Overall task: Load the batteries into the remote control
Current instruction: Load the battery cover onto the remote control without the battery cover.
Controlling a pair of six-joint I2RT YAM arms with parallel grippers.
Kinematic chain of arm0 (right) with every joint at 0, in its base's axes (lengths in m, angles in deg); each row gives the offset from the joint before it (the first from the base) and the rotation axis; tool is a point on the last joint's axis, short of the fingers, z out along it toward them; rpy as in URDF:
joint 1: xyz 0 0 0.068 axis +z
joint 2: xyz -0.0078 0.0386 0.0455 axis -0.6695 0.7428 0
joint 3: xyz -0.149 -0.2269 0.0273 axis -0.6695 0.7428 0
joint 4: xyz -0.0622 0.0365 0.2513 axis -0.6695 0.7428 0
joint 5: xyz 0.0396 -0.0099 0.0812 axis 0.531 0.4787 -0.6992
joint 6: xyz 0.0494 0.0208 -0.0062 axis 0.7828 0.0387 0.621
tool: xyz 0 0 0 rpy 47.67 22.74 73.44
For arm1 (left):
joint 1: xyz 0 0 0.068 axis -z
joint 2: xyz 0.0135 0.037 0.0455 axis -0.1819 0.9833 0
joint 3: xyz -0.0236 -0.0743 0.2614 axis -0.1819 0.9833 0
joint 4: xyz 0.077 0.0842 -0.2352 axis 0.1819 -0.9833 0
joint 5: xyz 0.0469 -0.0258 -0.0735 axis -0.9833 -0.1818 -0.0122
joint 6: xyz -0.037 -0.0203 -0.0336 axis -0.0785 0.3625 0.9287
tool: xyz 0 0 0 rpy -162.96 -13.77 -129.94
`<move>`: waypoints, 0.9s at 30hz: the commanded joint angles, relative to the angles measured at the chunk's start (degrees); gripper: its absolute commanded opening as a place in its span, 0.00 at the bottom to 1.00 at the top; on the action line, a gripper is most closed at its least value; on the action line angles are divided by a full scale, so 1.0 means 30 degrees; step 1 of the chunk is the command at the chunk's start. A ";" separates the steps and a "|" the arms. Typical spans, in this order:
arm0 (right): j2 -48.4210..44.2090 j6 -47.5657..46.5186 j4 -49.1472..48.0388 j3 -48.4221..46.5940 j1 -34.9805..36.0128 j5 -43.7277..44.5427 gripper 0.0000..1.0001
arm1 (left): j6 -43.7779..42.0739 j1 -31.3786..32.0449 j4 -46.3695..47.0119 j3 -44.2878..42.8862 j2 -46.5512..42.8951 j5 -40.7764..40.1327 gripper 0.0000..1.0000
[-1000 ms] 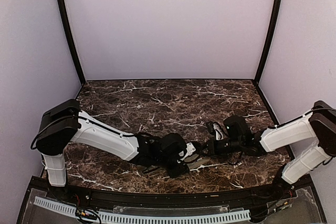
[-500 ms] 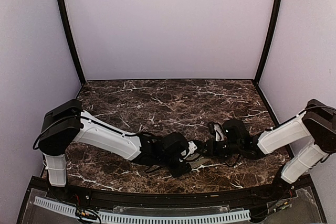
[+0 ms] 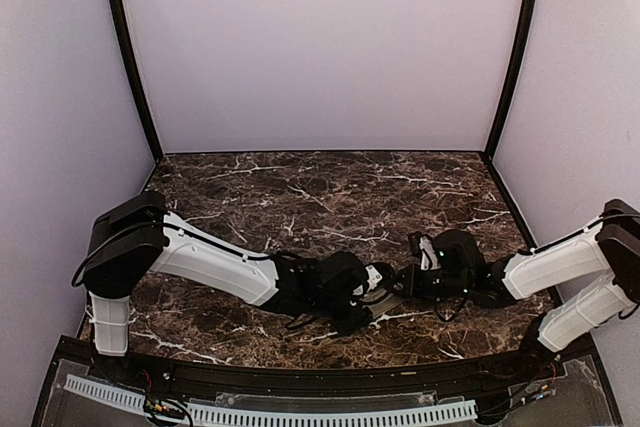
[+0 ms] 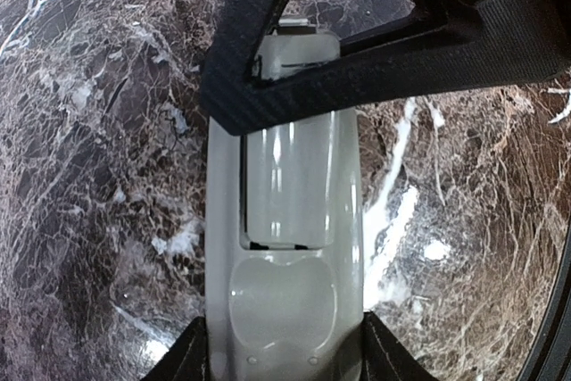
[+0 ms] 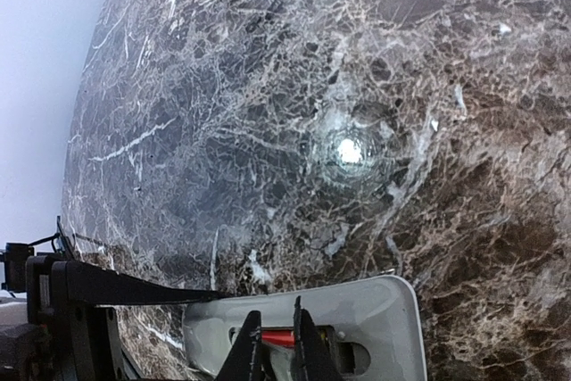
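The remote control is held by its lower end in the left claw, whose fingers are pressed against both of its sides at the bottom of the left wrist view. It is seen low over the marble table, near the bottom centre of the top view, with its battery bay uncovered. The right claw is set narrow over that bay, and a red battery is seen between its tips; whether it is gripped cannot be told
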 commanded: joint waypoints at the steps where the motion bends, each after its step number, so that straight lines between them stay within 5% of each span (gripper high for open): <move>1: 0.0858 0.0082 0.0989 0.0349 0.0482 -0.0053 0.08 | 0.0845 -0.0406 0.1066 -0.0273 0.1300 -0.0095 0.29; 15: 0.0734 0.1104 0.0136 0.1051 0.1102 0.0349 0.07 | 0.1223 -0.0492 0.1425 -0.0285 0.1301 0.0201 0.29; 27: 0.1132 0.1371 -0.0056 0.1197 0.1104 0.0530 0.07 | 0.1194 -0.0785 0.1803 -0.0226 0.1301 0.0808 0.48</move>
